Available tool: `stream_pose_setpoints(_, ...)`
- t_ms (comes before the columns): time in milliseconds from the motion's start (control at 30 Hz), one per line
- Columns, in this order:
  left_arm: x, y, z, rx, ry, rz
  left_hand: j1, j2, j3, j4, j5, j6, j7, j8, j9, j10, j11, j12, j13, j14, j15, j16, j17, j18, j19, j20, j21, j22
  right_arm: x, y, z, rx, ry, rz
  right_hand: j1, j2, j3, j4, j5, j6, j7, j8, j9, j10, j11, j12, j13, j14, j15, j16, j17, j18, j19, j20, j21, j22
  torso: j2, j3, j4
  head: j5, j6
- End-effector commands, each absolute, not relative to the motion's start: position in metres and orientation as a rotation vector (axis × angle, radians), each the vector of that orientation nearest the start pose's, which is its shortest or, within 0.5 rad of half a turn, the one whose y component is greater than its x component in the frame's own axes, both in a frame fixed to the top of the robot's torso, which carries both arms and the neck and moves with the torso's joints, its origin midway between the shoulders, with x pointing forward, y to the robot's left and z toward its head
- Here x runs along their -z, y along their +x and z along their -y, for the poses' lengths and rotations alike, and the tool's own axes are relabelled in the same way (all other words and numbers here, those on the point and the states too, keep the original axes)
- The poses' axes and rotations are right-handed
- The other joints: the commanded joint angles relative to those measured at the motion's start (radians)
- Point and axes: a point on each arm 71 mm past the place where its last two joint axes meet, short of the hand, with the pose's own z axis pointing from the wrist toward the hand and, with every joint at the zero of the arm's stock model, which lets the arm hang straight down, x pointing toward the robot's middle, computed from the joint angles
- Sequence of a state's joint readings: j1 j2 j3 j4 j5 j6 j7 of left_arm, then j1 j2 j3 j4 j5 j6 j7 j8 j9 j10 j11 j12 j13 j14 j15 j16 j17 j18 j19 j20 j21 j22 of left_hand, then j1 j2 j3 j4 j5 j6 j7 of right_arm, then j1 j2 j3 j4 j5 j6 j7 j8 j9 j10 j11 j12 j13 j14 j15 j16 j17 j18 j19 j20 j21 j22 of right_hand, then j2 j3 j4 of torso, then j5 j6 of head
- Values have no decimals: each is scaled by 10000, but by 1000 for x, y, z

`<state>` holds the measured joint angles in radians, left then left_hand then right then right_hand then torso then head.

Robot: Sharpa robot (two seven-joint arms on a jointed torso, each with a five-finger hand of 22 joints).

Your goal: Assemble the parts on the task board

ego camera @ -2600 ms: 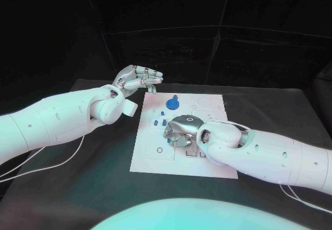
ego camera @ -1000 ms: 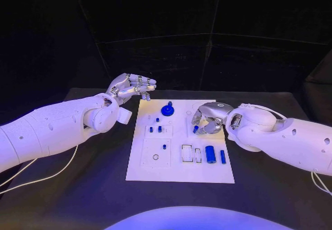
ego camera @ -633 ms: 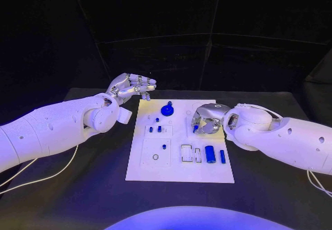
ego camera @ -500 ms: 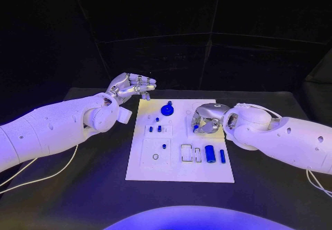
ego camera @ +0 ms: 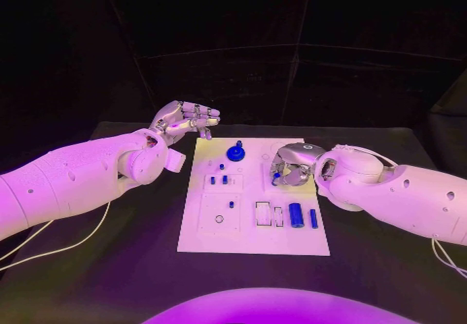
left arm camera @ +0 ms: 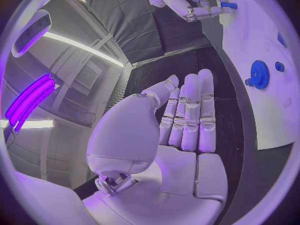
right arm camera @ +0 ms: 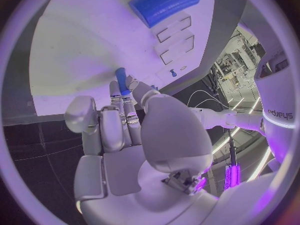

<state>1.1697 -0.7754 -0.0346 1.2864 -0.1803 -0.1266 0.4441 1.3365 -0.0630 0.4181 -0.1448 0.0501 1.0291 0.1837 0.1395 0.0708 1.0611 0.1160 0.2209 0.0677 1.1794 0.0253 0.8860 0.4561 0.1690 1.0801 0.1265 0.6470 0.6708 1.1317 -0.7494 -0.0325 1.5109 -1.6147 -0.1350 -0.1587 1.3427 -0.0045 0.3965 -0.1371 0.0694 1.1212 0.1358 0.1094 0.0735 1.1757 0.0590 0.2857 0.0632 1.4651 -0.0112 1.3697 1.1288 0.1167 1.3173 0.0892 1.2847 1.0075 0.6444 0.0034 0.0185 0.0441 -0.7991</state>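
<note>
- Right hand [ego camera: 292, 167] sits over the upper right of the board [ego camera: 255, 239], fingers [right arm camera: 120, 101] pinching a small blue peg [right arm camera: 122, 81]. In the head view the peg [ego camera: 277, 177] is just a blue speck at the fingertips, right above the board.
- Left hand [ego camera: 187, 119] hovers off the board's upper-left corner, fingers [left arm camera: 189, 112] curled in, holding nothing.
- Peg handling, my read: short, rigid, very light, smooth plastic. Likely slippery against metal fingers and easy to tilt or drop. Only one end is gripped, so it can pivot; better to hold at mid-length with the axis straight before pushing in.
- Other parts on the board: gear [ego camera: 237, 152] at top centre, big cylinder [ego camera: 295, 215] and thin pin [ego camera: 313, 217] lower right, small pegs [ego camera: 218, 179] in the left-middle block.
- Cylinder looks stiff and will roll; take it across the barrel.
- Gear is thin with a toothed rim; pick it by its centre knob or across the rim.
- Hidden or unclear:
  - target hole for the held peg is unclear
  - can't tell exactly how far the peg tip is above the board
  - can't tell whether the small pegs are seated fully
  - right wrist view cuts the cylinder [right arm camera: 164, 3] at the circle's edge
</note>
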Motion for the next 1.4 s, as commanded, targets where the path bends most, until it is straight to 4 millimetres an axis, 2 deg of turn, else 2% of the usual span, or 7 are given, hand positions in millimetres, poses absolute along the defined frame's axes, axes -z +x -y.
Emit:
stream_pose_setpoints(33, 199, 521, -235, 15529, -9057, -14666, 18, 78, -37, -13, -12, 5, 23, 21, -3, -41, 8, 41, -4, -25, 9, -20, -10, 140, -55, -23, -45, -9, 213, 468, 154, -6512, -3083, -17290, 182, 83, 142, -67, -48, 49, 11, 2, 19, 112, 10, -83, 36, 353, -91, 44, 4, -82, 48, -15, 44, 11, -9, 1, -9, 0, 4)
stream_pose_setpoints(433, 201, 523, -240, 15386, -9111, -14657, 18, 78, -37, -13, -12, 5, 23, 21, -3, -41, 8, 41, -4, -25, 9, -20, -10, 140, -55, -23, -45, -9, 189, 438, 143, -8655, -2768, -16073, 230, -45, 494, -234, 49, -142, 118, -186, -40, 103, 95, -311, 44, 339, -31, 48, -17, -84, 11, 24, 50, 2, -10, 7, -11, 17, 4)
stream_pose_setpoints(767, 201, 524, -238, 15418, -9102, -14676, 18, 78, -37, -13, -12, 5, 23, 21, -3, -41, 8, 41, -4, -25, 9, -20, -10, 140, -55, -23, -45, -9, 183, 419, 94, -10169, -4216, -15734, 221, -95, 584, -268, 137, -164, 140, -223, -44, 92, 119, -384, 46, 335, -11, 50, -31, -81, -4, 45, 54, -3, -3, -10, 21, 86, -19)
stream_pose_setpoints(833, 201, 524, -237, 15443, -9093, -14682, 18, 78, -37, -13, -12, 5, 23, 21, -3, -41, 8, 41, -4, -25, 9, -20, -10, 140, -55, -23, -45, -9, 184, 418, 85, -10374, -4432, -15726, 219, -99, 595, -270, 145, -168, 144, -228, -44, 86, 124, -396, 45, 335, -8, 52, -27, -80, -7, 48, 52, -6, -4, -11, 6, 120, -24)
stream_pose_setpoints(967, 201, 524, -235, 15506, -9074, -14707, 18, 78, -37, -13, -12, 5, 23, 21, -3, -41, 8, 41, -4, -25, 9, -20, -10, 140, -55, -23, -45, -9, 191, 414, 70, -10650, -4680, -15861, 191, -120, 603, -263, 156, -172, 154, -238, -44, 82, 134, -418, 45, 334, 1, 53, -31, -80, -10, 55, 55, -4, -6, -21, 48, 144, -79)
stream_pose_setpoints(1100, 201, 523, -233, 15546, -9060, -14716, 18, 78, -37, -13, -12, 5, 23, 21, -3, -41, 8, 41, -4, -25, 9, -20, -10, 140, -55, -23, -45, -9, 204, 410, 55, -10625, -5012, -16275, 157, -169, 594, -263, 160, -167, 155, -244, -42, 99, 134, -434, 49, 332, 7, 51, -41, -76, -23, 62, 48, -20, -16, -19, 15, 295, -140)
stream_pose_setpoints(1400, 200, 523, -231, 15589, -9052, -14746, 17, 91, -47, -11, -11, 3, 26, 21, -3, -49, 9, 49, -5, -29, 11, -22, -28, 139, -58, -23, -49, -12, 229, 408, 42, -9818, -5728, -17270, 120, -198, 582, -252, 159, -164, 156, -249, -40, 110, 137, -448, 52, 316, 10, 16, -122, -57, -72, 67, 1, -114, -13, -8, 9, 381, -151)
